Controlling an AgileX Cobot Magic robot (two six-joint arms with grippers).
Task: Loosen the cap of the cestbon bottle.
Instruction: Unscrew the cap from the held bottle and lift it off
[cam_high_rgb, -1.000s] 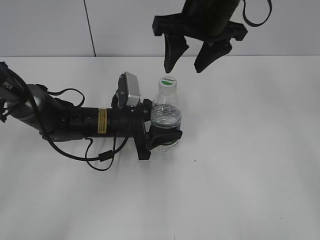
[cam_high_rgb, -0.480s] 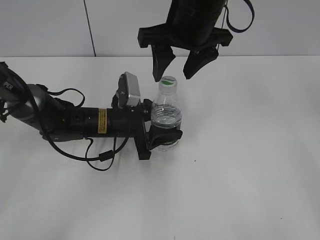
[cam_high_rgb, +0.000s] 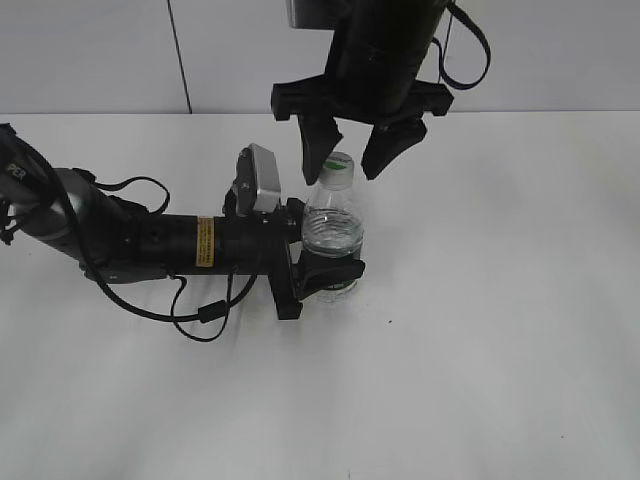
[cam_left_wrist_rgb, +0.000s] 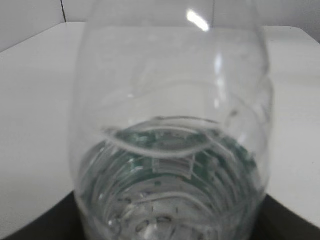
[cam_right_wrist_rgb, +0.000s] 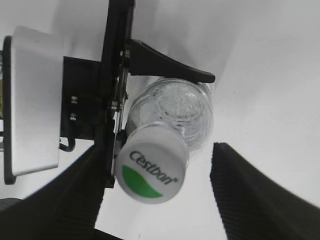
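**Right tool straddling the cap, left tool gripping the bottle**

You are looking at a white counter (cam_high_rgb: 500, 330) with both arms working at its middle. Your left arm is lying low across the counter from the left, and its left tool (cam_high_rgb: 322, 268) is pinching the cestbon bottle (cam_high_rgb: 331, 240) around its lower body, holding it upright. In the left wrist view the clear bottle wall (cam_left_wrist_rgb: 170, 125) is filling the frame, with water and a hint of green label showing through. Your right arm is hanging from above, and the right tool (cam_high_rgb: 346, 152) is spread wide, one finger sitting on each side of the bottle neck. In the right wrist view those fingers (cam_right_wrist_rgb: 245, 195) are flanking the cap (cam_right_wrist_rgb: 151, 171) with clear gaps on both sides, touching nothing. The cap is sitting on the bottle's neck, white with a green leaf mark and "C'estbon" lettering on top.
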